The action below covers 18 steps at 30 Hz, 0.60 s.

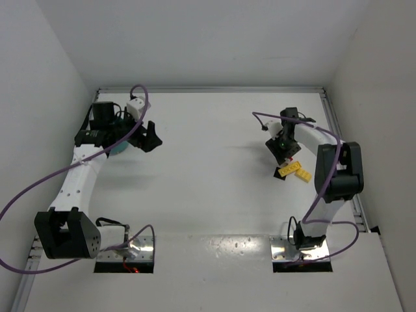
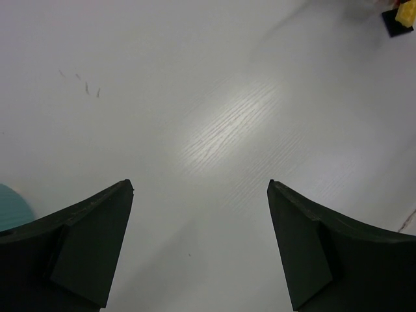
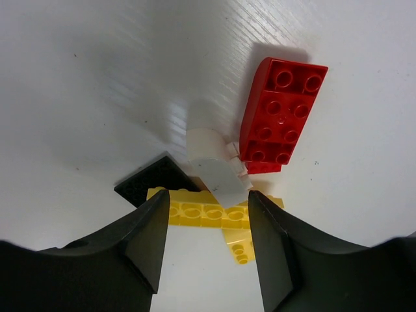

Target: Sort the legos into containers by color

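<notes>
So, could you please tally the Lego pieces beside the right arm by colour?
Yellow bricks: 2
Red brick: 1
Black piece: 1
White piece: 1, though it may be two pieces joined
Total: 5

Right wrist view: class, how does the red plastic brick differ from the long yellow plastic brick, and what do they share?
The red plastic brick is broad, two studs across; the long yellow plastic brick looks narrower. The red one lies beyond the right end effector; the yellow one crosses between its tips. Both face studs toward the camera.
</notes>
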Motion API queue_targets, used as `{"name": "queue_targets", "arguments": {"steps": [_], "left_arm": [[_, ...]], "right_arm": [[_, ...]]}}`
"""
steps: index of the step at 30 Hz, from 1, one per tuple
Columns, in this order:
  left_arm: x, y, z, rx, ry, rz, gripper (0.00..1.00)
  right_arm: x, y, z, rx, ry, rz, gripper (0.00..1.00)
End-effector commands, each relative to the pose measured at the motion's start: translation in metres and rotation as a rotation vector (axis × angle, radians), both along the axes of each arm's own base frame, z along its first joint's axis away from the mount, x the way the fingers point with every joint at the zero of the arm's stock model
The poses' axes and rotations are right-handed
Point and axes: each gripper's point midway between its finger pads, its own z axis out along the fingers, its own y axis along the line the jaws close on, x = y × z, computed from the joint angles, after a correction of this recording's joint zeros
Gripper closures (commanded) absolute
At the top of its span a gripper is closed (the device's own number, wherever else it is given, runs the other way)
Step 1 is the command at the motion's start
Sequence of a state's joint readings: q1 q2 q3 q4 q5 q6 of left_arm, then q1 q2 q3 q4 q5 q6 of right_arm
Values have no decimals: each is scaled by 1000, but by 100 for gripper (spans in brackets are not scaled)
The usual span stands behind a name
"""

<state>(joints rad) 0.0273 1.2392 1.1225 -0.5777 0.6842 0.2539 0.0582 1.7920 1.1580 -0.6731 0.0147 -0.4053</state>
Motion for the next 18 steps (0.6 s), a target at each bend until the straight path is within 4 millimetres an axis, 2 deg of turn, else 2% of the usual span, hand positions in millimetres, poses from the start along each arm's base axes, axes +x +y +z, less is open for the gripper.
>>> {"name": "queue_targets", "arguments": {"steps": [1,13,15,18], "left_arm": [[1,-3,13,1,-69,-22,9],[5,0,15,7,-81,-3,9],[7,0,17,8,-90,-3,9],[6,1,12,13,-79,4,11]], "right_arm": [[8,2,-6,13,-11,14,48],[11,-3,-19,1,3,12,56],[7,-3,-25,0,22,12,57],[8,-3,-27,0,23,12,60]]}}
